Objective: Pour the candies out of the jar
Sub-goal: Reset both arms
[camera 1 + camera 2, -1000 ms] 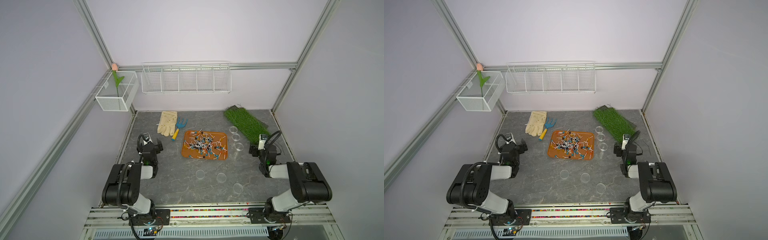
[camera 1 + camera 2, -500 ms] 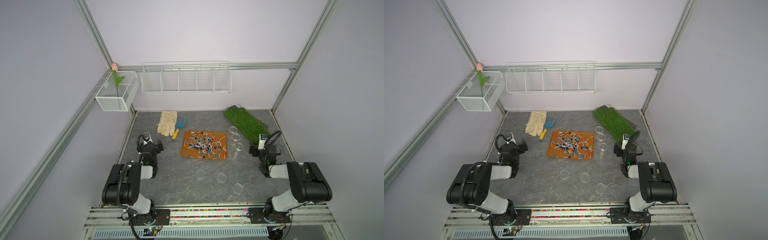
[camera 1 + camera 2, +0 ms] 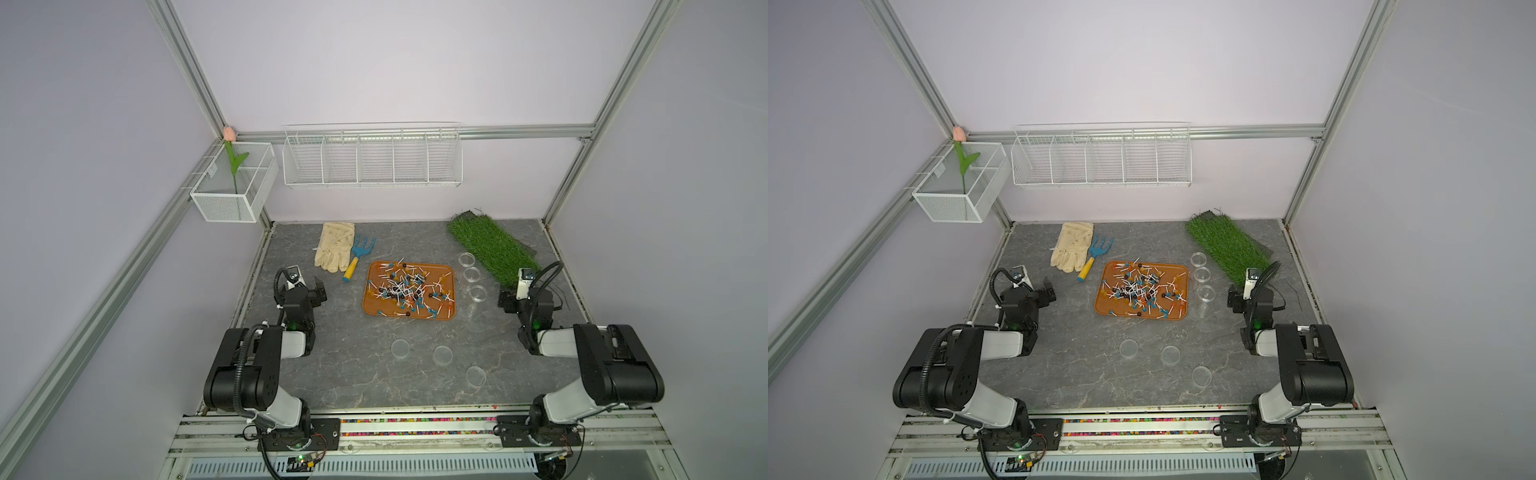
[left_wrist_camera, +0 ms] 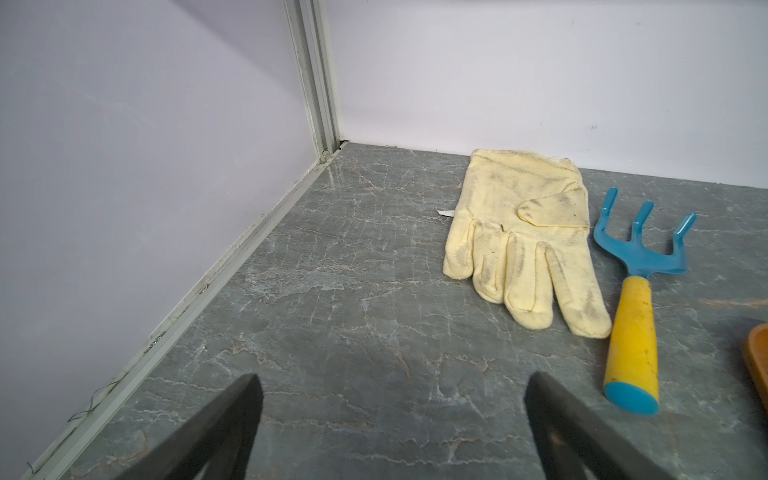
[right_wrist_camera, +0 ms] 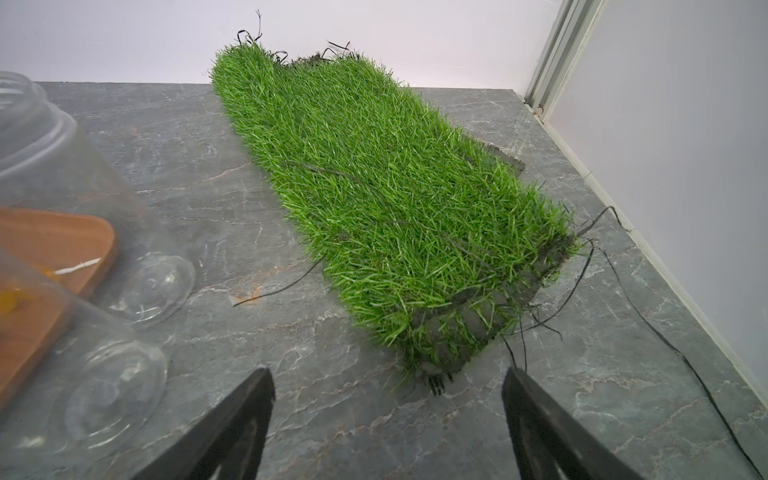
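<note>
Left claw point(image 4: 392, 376), right claw point(image 5: 386, 370) — agape, empty — same spots as before

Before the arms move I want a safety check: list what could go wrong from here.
The right gripper, open, sits close to the clear jars; a careless sweep might topple them. Loose black threads from the grass mat lie near it and could snag. Candies at the tray edge may spill if bumped.

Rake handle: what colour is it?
The handle is yellow with a blue end cap; it shows best in the left wrist view.
</note>
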